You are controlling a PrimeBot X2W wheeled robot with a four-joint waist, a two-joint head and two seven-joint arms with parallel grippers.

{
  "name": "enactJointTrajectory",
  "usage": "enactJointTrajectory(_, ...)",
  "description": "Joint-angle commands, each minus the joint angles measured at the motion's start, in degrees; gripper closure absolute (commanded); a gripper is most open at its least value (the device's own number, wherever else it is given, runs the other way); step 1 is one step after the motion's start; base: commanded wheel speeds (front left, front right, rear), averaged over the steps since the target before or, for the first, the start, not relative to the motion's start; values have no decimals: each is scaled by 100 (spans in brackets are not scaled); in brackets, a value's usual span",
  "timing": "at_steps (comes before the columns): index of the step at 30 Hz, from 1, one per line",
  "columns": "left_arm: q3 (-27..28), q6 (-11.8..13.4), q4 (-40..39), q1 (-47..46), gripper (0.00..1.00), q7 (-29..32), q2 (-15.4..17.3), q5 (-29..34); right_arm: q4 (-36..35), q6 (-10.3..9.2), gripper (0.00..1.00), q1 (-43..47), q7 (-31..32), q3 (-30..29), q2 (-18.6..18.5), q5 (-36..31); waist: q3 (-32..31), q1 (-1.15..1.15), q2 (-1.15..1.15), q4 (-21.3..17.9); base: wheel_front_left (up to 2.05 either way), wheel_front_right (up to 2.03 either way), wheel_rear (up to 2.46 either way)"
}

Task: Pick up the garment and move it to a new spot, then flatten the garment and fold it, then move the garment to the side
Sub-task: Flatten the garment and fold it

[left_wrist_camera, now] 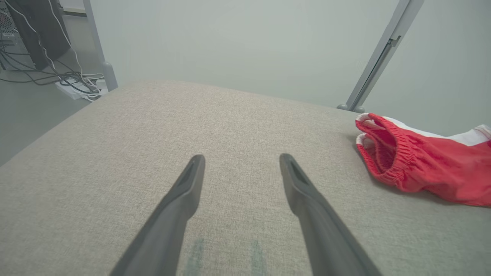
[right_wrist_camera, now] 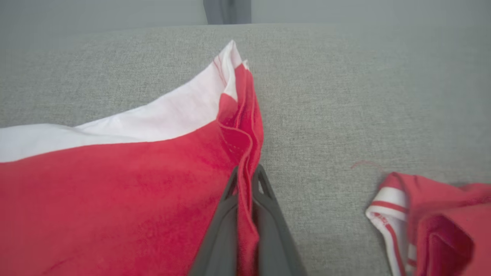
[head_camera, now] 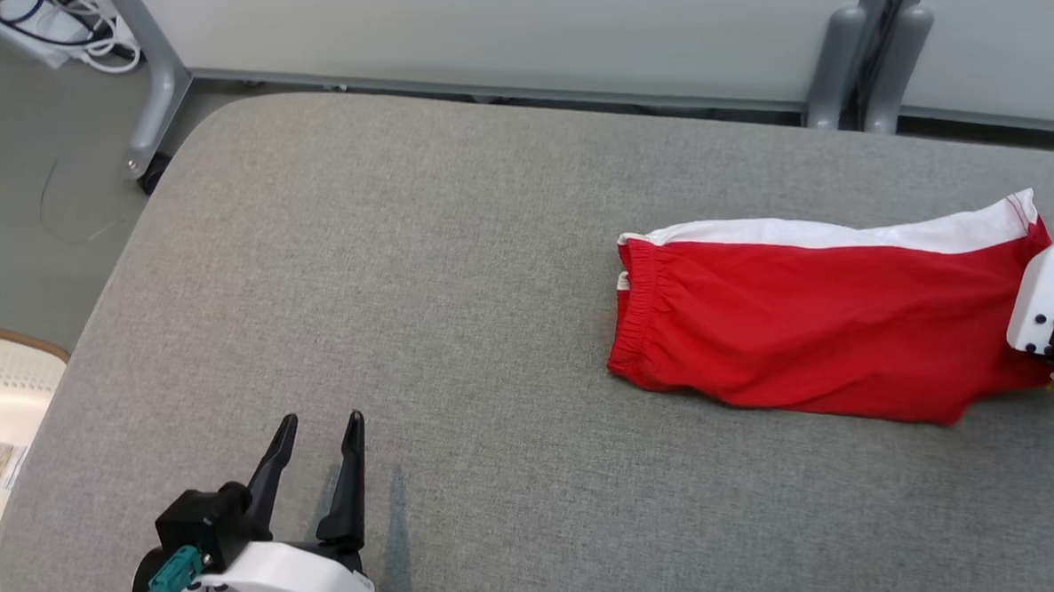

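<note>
While the red shorts (head_camera: 813, 328) lie flat and apparently folded on the right of the grey table (head_camera: 402, 275), the right gripper (right_wrist_camera: 245, 174) pinches their hem edge and the left gripper (head_camera: 321, 421) hangs spread and empty, so probably another fold and the move aside are left.

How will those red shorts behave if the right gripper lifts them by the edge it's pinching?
Probably floppy: the red shorts lie wrinkled and limp on the grey cushion, so they'd likely hang from the right gripper. The fabric looks thin, so probably light. Pinched at one edge only, the waistband end would likely drag.
</note>
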Motion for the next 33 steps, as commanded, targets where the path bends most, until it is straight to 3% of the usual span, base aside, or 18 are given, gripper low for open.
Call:
enactJointTrajectory(1,1,17,-10,74,0,20,38,-23,-31,-3,100,102,-64,-52,-21,-56,-121,0,0,-78,0,0,0)
enactJointTrajectory(9,-21,68,-58,283,0,77,91,-92,-444,-2,100,445,-287,-389,-56,-527,-390,0,0,-279,0,0,0)
enactJointTrajectory(17,-88,58,-98,326,0,150,102,-108,-973,-1,100,415,-214,-305,584,-908,-550,0,0,-287,0,0,0)
enactJointTrajectory(22,-120,53,-103,370,0,172,92,-152,-1073,-1,100,302,-122,174,1067,-809,-604,0,0,-240,0,0,0)
enactJointTrajectory(27,-177,24,-67,356,0,190,62,-175,-968,-1,100,153,-110,736,1244,-326,-610,0,0,-143,0,0,0)
enactJointTrajectory(33,-217,-35,36,172,0,186,6,-203,-1087,-1,100,232,-43,2453,1256,1349,-607,0,0,91,0,0,0)
